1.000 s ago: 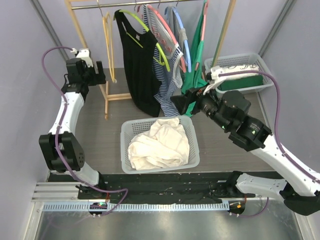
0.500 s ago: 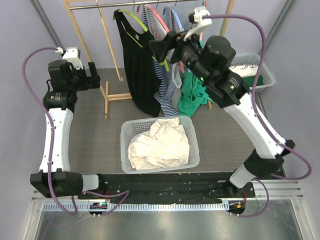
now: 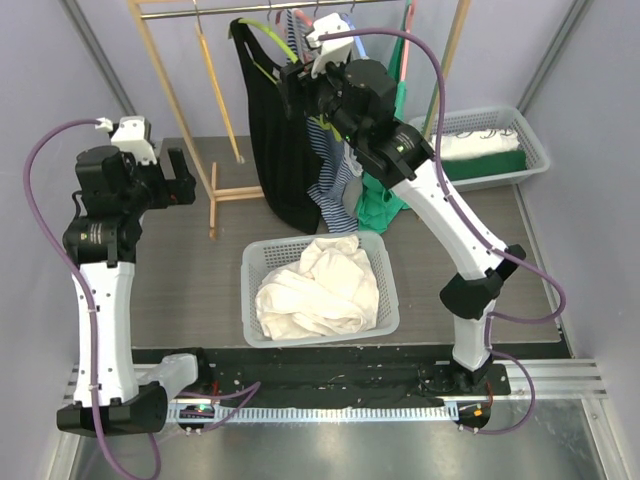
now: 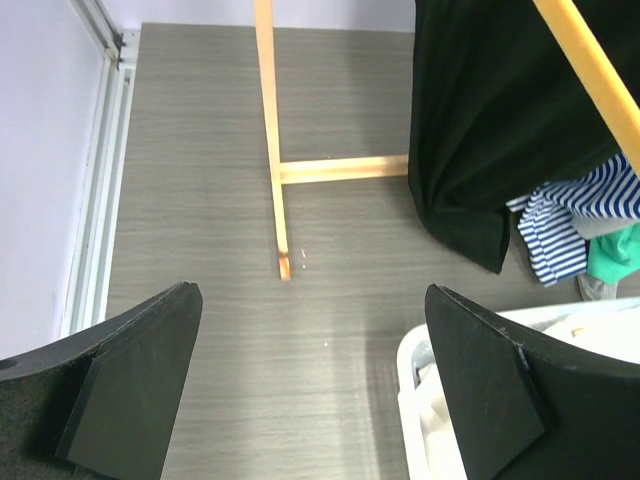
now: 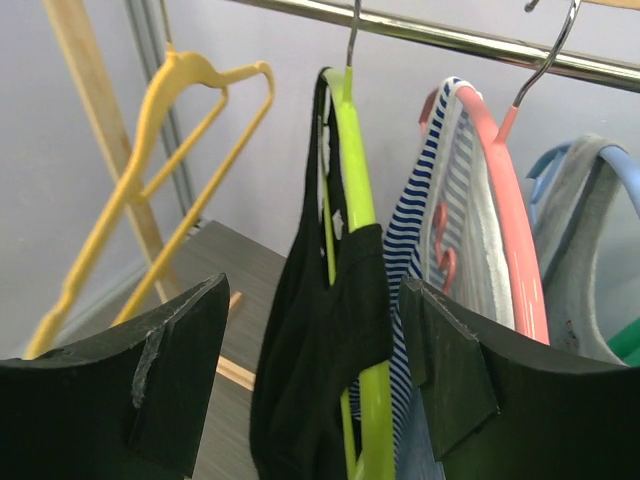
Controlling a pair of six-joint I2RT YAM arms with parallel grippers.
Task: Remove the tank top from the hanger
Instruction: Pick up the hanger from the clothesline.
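Tank top [image 5: 300, 390] hem cut off; green hanger [image 5: 353, 170] part-covered.

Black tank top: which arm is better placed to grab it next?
Right. The right gripper is open at the rail, framing the black tank top on its green hanger. The left gripper is open over the floor, well aside.
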